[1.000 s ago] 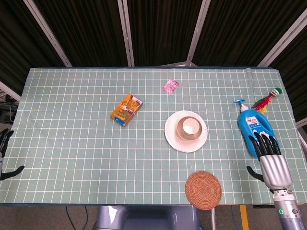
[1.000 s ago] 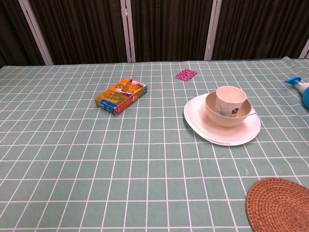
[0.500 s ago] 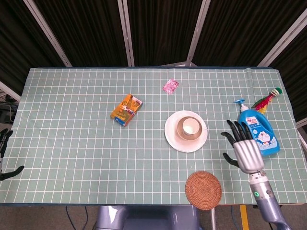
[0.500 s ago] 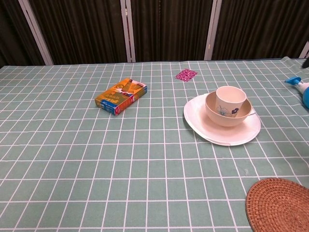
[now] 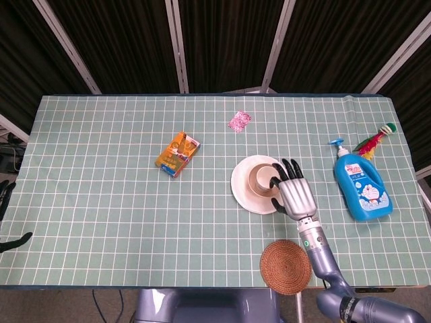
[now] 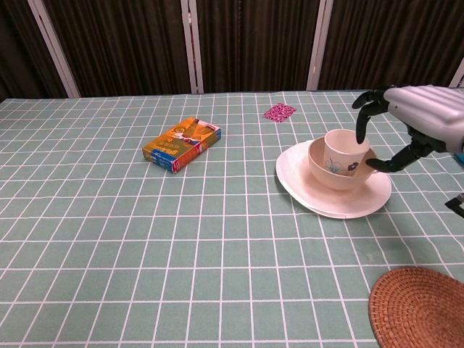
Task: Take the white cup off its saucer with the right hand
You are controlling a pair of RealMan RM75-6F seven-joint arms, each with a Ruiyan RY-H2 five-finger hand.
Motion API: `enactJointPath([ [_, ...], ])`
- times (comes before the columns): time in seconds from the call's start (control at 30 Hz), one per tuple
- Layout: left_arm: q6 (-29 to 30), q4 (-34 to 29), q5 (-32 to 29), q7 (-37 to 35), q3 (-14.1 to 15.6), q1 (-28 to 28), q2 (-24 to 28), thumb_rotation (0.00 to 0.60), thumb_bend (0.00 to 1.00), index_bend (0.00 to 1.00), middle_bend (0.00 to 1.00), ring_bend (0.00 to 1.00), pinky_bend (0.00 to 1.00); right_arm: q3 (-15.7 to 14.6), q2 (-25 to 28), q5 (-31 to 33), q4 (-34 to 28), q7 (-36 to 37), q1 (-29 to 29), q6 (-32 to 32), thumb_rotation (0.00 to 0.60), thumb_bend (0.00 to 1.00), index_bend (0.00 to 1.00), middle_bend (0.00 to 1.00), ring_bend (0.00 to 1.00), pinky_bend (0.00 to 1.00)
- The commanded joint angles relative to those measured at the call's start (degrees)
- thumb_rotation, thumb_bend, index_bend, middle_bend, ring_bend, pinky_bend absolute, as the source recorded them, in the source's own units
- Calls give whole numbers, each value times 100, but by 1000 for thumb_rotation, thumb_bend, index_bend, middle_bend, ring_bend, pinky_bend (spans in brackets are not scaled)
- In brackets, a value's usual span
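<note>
The white cup point(image 5: 263, 179) point(image 6: 344, 150) stands in a tan bowl point(image 6: 322, 171) on the white saucer point(image 5: 244, 192) point(image 6: 299, 178), right of the table's centre. My right hand point(image 5: 291, 193) point(image 6: 416, 122) is at the cup's right side. Its curved fingers reach over the rim and the thumb sits low beside the bowl, with nothing gripped; whether they touch the cup is unclear. In the head view its fingers hide part of the cup. Only the dark fingers of my left hand point(image 5: 6, 195) show, spread and holding nothing, at the far left edge.
An orange box point(image 5: 178, 153) point(image 6: 181, 143) lies left of the saucer and a pink wrapper point(image 5: 239, 121) point(image 6: 279, 112) behind it. A blue pump bottle point(image 5: 362, 185) and a colourful feathered toy point(image 5: 377, 139) lie at the right. A woven coaster point(image 5: 285, 267) point(image 6: 420, 308) sits at the front edge.
My right hand has swept left from beside the blue bottle to the cup and now curves around its right side. The cup and saucer have not moved.
</note>
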Motion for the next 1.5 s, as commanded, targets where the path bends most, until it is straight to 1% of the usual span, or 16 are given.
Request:
enactJointPath([
  [0.03, 2, -1, 3, -14, 0, 2, 6, 600, 0, 0, 0, 0, 0, 25, -106, 88, 148, 1, 75, -19, 600, 233, 463, 127, 0, 0],
  [0.47, -33, -2, -16, -50, -2, -7, 25, 600, 0, 0, 0, 0, 0, 70, -357, 429, 604, 48, 288, -139, 600, 242, 482, 140, 0, 0],
  [0.63, -45, -1, -22, -70, -3, -10, 32, 600, 0, 0, 0, 0, 0, 65, -481, 527, 816, 76, 390, -199, 600, 259, 502, 153, 0, 0],
  [0.7, -55, 6, -21, -92, -3, -13, 37, 600, 0, 0, 0, 0, 0, 70, -576, 612, 980, 118, 448, -278, 600, 274, 510, 159, 0, 0],
  [0.97, -75, 18, -30, -132, -8, -21, 45, 600, 0, 0, 0, 0, 0, 30, -759, 627, 1288, 301, 550, -308, 600, 435, 575, 198, 0, 0],
  [1.07, -84, 24, -36, -130, -10, -28, 42, 600, 0, 0, 0, 0, 0, 5, -753, 561, 1246, 326, 560, -237, 600, 477, 599, 207, 0, 0],
  [1.17, -84, 22, -28, -116, -5, -28, 39, 600, 0, 0, 0, 0, 0, -31, -681, 464, 1104, 296, 541, -112, 600, 493, 611, 210, 0, 0],
  [1.37, -76, 13, -15, -101, 1, -26, 38, 600, 0, 0, 0, 0, 0, -56, -446, 304, 732, 283, 453, 141, 600, 494, 614, 212, 0, 0],
  [1.5, -62, 1, 9, -66, 11, -24, 33, 600, 0, 0, 0, 0, 0, -101, -82, 129, 301, 289, 276, 448, 600, 489, 617, 212, 0, 0],
])
